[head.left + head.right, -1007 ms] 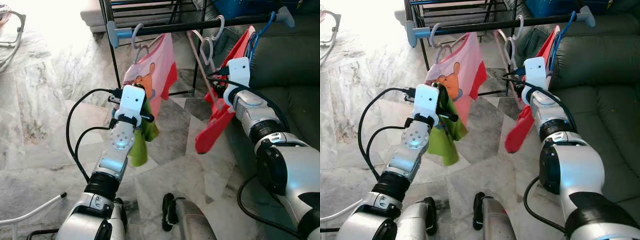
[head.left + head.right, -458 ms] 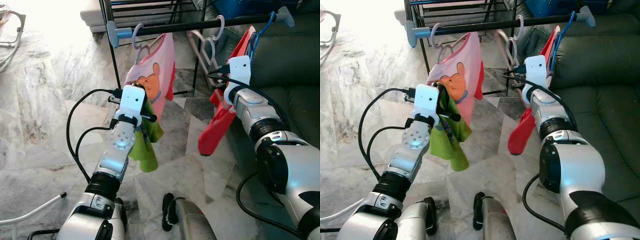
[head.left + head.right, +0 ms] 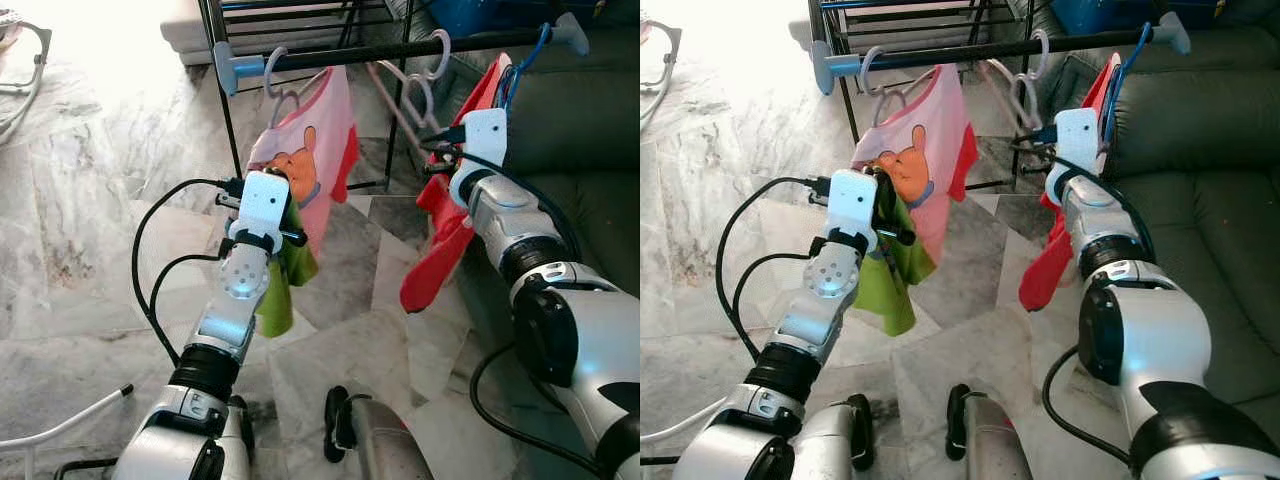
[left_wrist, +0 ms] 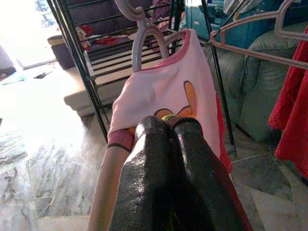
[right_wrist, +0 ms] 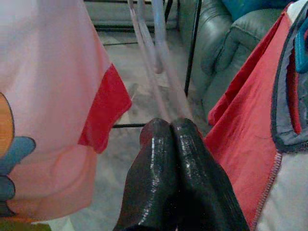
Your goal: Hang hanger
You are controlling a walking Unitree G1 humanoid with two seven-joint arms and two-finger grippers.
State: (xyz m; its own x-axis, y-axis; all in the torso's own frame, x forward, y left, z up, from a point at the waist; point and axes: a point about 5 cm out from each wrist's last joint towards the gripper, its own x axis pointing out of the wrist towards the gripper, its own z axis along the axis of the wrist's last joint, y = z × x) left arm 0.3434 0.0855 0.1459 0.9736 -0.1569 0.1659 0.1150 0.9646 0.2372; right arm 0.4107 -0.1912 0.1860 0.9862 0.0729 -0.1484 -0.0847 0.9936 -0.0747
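Observation:
A black rail (image 3: 340, 56) with blue end caps crosses the top of the eye views. From it hangs a pink bear shirt (image 3: 312, 150) on a grey hanger (image 4: 144, 36). Just in front of that shirt, my left gripper (image 4: 168, 122) is shut on a green garment (image 3: 280, 290) that dangles below it. My right gripper (image 5: 168, 124) is shut on the lower bar of a bare pale pink hanger (image 3: 405, 100), whose hook sits at the rail. Right beside it a red garment (image 3: 440, 250) hangs from a blue hanger (image 3: 522, 68).
A dark green sofa (image 3: 585, 140) stands close on the right, behind the red garment. The rack's black legs (image 3: 228, 130) stand on the marble floor (image 3: 90, 230), with a lower shelf of bars behind. A white frame (image 3: 60, 425) lies at the lower left.
The green garment swung out to the right and has dropped back under my left gripper. My right gripper has crept up and right with the pink hanger; the pink shirt and red garment sway.

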